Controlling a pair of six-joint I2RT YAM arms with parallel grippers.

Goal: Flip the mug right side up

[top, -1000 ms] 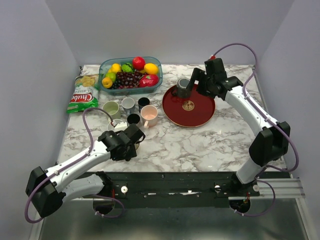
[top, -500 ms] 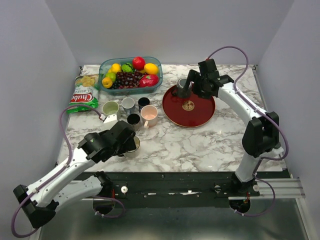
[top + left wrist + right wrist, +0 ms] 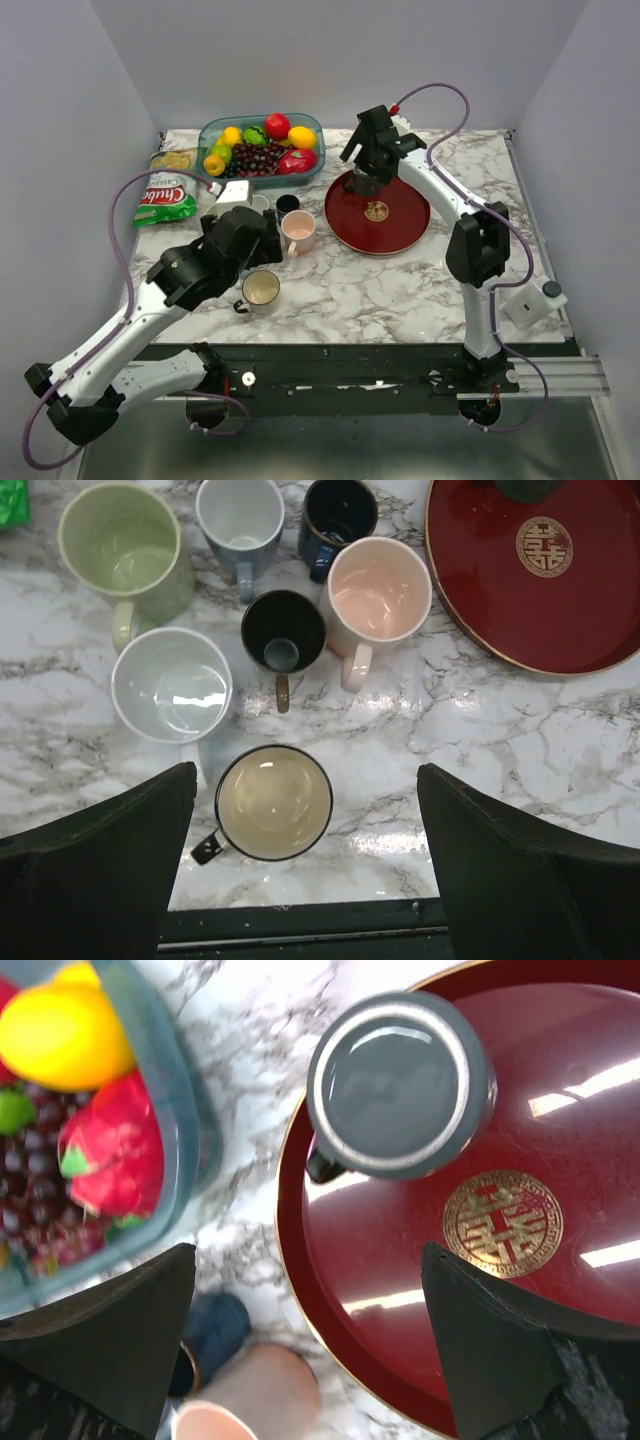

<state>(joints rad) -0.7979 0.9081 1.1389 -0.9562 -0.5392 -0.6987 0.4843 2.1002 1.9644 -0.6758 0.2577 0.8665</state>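
A cream mug with a black rim and handle (image 3: pixel 273 802) (image 3: pixel 260 290) stands mouth up on the marble near the front edge. Well above it, my left gripper (image 3: pixel 306 780) (image 3: pixel 268 243) is open and holds nothing. A grey mug (image 3: pixel 400 1085) stands on the red tray (image 3: pixel 480 1310) (image 3: pixel 395 235); its upper face is a glossy grey disc with a pale ring, and I cannot tell if that is base or mouth. Over the tray's left rim, my right gripper (image 3: pixel 308 1255) (image 3: pixel 360 170) hangs open and empty, hiding most of the grey mug in the top view.
Several upright mugs cluster left of the tray: green (image 3: pixel 125 550), white (image 3: pixel 172 685), blue-grey (image 3: pixel 240 515), dark blue (image 3: pixel 340 510), small black (image 3: pixel 283 632), pink (image 3: pixel 380 585). A fruit tub (image 3: pixel 260 145) and chips bag (image 3: pixel 165 200) sit at the back left. A small white object (image 3: pixel 530 305) lies front right.
My left gripper opened, let go of the cream mug and rose away from it; the mug stays upright. My right arm swung left over the tray's left side.
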